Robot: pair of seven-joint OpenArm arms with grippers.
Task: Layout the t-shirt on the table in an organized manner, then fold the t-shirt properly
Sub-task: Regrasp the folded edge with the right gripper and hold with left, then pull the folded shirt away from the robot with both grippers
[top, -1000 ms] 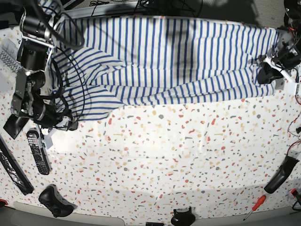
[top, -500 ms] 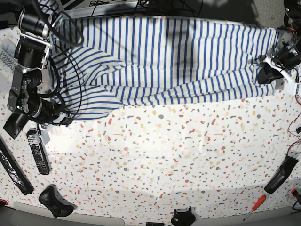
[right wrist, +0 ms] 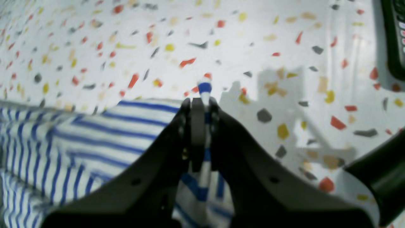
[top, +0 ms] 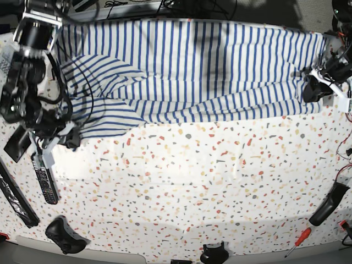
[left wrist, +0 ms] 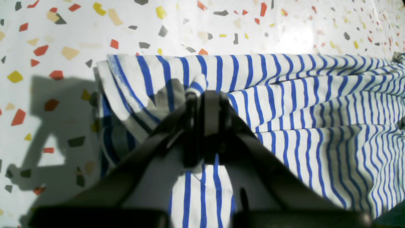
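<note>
Here, t-shirt (right wrist: 104, 133) cloth pinched between both grippers' fingers (right wrist: 197, 126).

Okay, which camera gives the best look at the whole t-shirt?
The base view: the t-shirt shows stretched across the table's far side, edge to edge. The left wrist view shows only the part around the left gripper; the right wrist view only the part around the right gripper.

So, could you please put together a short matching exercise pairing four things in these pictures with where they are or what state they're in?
Things:
1. left gripper
2. t-shirt
3. remote control
4. red-handled screwdriver

Places or states:
A. near table edge, base view's right
B. base view's left edge
C. spread along far side
D. shut on striped cloth

Pairs: 1-D, 2-C, 3-B, 4-A
</note>
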